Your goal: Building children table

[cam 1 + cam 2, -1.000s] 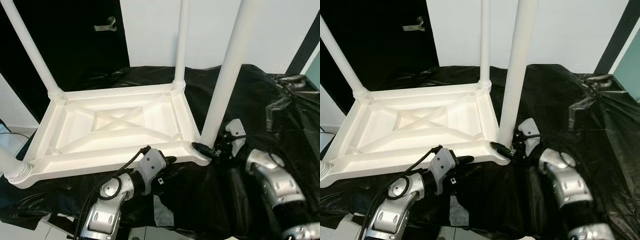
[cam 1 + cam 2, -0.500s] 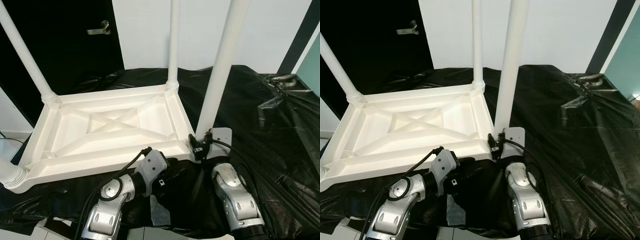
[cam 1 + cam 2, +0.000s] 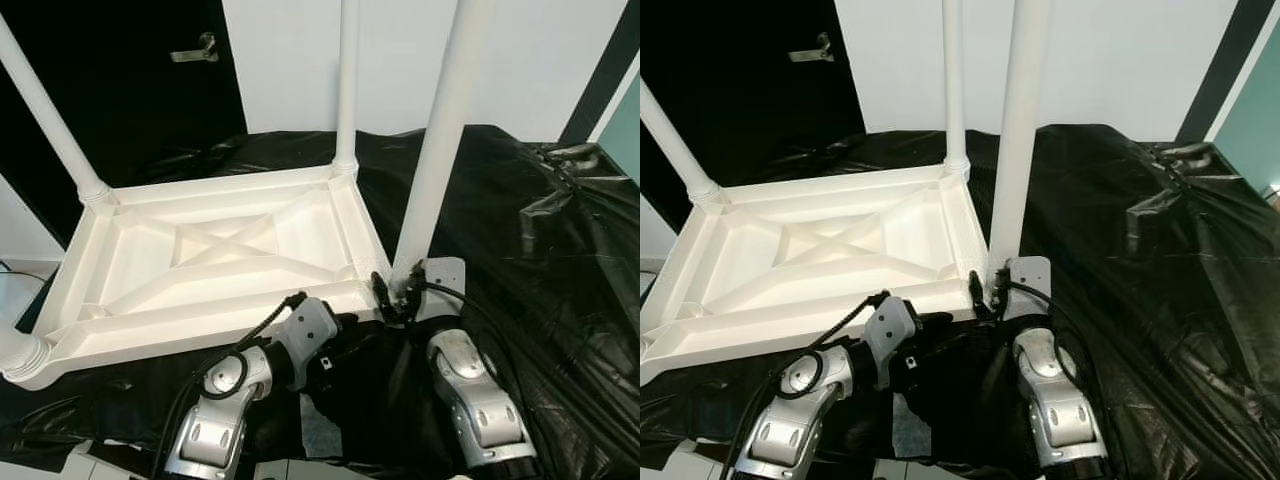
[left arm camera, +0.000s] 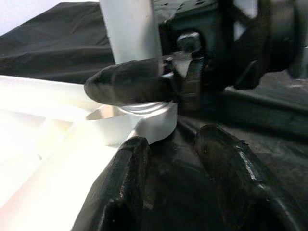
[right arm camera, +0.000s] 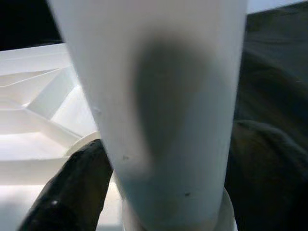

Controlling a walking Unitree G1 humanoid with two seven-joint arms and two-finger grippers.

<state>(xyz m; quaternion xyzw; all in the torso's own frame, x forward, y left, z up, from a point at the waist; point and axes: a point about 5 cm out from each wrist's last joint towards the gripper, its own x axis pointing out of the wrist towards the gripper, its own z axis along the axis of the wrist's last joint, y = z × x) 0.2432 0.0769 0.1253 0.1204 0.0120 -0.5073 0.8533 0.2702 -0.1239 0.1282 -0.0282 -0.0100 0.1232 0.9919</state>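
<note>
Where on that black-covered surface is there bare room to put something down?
The black plastic sheet lies bare right of the upturned white plastic table top, out to a crumpled fold. It is crowded at the near corner, where the right claw grips a white table leg.

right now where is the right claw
In the head views the right claw sits at the near right corner of the upturned white table, its fingers around the base of that corner's leg.

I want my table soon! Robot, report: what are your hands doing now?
Right gripper clamped on near leg at its base. Left gripper open, low by upturned tabletop rim. Black sheet underneath, nothing blocking.
</note>
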